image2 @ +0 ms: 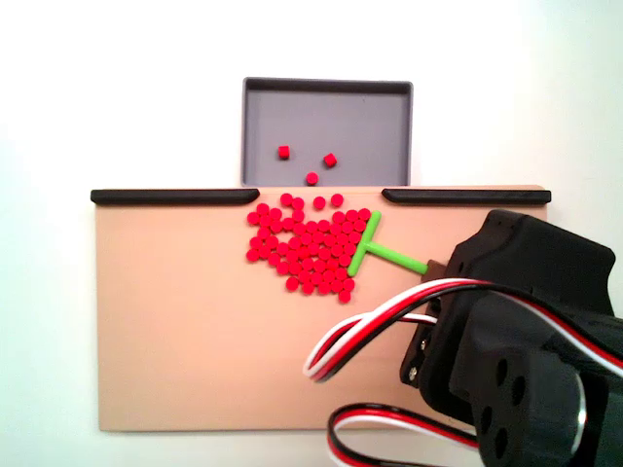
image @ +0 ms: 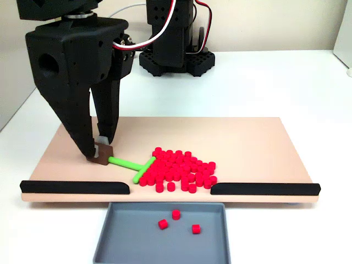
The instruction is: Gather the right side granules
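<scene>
In a fixed view the arm's black body (image2: pixel 521 331) hides the green stick's (image2: pixel 389 255) handle end and the jaws.

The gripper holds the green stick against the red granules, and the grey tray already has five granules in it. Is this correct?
Not quite: the tray holds three granules, not five, as both fixed views show. The gripper does hold the green stick against the pile.

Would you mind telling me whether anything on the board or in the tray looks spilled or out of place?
Nothing looks damaged or spilled. The granules sit in one dense cluster on the tan board, by the gap between the black rails. Three lie apart in the grey tray. The gripper holds the green T-shaped stick, whose crossbar rests against the cluster.
</scene>
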Motion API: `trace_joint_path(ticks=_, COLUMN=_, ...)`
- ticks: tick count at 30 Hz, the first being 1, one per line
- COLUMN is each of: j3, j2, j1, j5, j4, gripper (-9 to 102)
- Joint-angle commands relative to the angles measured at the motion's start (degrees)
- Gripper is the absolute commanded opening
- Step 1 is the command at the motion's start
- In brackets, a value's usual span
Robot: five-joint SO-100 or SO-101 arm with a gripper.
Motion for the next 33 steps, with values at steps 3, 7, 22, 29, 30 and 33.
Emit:
trace_joint_path(ticks=3, j3=-1.58, j2=-0.18, j1=-0.79, j5=0.35, j4=-0.09, gripper=0)
trace_joint_path(ticks=7, j3=-1.58, j2=-0.18, j1=-0.88, j5=0.53, j4=-0.09, gripper=0)
trace_joint_path(ticks=22, j3=-0.7, j2=7.12, j1=2.46, j5=1.05, j4=1.14, gripper=0)
trace_joint_path(ticks=29, j3=0.35, j2=12.39, j1=0.79, j5=19.16, j4=3.08, gripper=0)
trace_joint_path(ticks=30, j3=0.7, j2=13.1, j1=0.09, j5=23.2, j4=3.25, gripper=0)
trace_joint_path(ticks=33, j3=2.99, j2=15.73, j1=-2.2, j5=33.4, j4=3.6, gripper=0)
